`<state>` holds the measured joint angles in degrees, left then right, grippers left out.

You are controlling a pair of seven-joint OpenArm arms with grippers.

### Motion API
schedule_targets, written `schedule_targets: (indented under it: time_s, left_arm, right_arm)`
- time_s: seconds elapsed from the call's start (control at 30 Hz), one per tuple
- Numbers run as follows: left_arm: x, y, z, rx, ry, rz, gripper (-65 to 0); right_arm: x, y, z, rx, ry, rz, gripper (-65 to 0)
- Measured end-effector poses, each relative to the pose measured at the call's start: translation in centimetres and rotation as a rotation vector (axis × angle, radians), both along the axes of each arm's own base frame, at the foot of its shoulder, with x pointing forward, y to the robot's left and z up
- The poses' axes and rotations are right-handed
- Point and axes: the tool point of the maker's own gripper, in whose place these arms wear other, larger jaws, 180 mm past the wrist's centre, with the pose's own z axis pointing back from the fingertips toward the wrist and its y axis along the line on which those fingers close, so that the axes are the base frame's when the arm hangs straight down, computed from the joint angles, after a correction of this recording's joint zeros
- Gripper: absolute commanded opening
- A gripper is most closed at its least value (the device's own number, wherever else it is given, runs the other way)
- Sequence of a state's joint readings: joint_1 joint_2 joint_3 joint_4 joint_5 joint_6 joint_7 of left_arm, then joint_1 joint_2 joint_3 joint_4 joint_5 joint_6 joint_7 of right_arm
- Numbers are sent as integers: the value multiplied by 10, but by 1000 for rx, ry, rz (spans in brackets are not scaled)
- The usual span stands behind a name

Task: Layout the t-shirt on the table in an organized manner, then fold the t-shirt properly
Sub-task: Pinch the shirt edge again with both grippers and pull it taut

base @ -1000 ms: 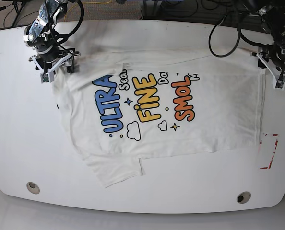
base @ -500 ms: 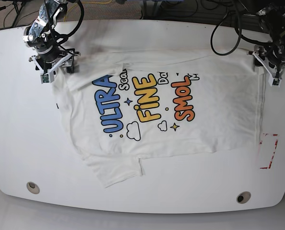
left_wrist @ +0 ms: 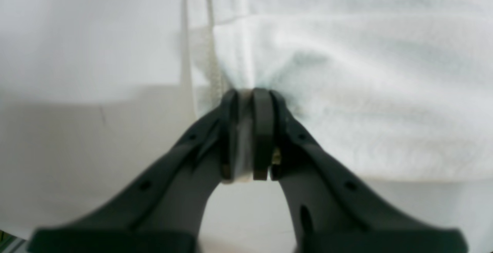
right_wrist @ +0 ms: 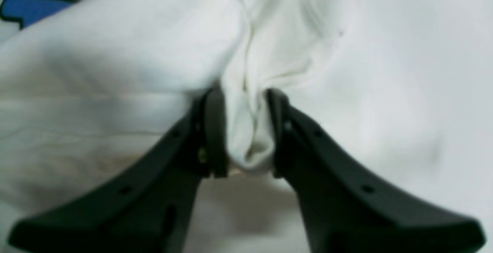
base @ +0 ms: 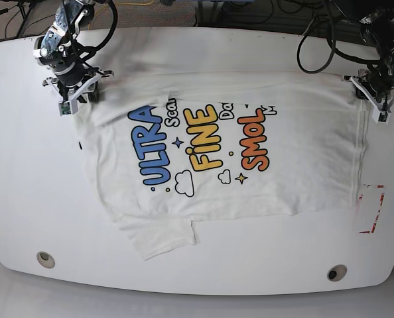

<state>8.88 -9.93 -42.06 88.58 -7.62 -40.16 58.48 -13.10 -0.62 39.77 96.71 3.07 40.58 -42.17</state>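
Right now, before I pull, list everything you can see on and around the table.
t-shirt: one, white with blue, yellow and orange lettering, spread across the table's middle, far edge bunched.
table: one, glossy white.
grommet holes: two, metal, near the front corners.
tape rectangle: one, red and white, beside the shirt's hem.
cables: black, beyond the far edge.
left pincer: one, black, shut on the t-shirt near its hem.
right pincer: one, black, closing on the t-shirt's bunched fabric.

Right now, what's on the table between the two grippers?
In the base view, the t-shirt stretches between the right gripper and the left gripper; its folded top edge runs from one to the other, over the table.
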Motion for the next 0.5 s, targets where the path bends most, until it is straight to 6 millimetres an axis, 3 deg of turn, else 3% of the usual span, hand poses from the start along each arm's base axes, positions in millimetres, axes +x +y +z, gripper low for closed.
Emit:
schedule_targets:
  time_s: [0.23,0.5]
  left_arm:
    - [-7,-5,-2,8,3,-30,-604]
    - [-30,-7,1,67,64,-103,-603]
  right_arm:
    - [-11,-2,-2,-9,10,1,-542]
    - [-53,-20,3,-75,77,-23,-542]
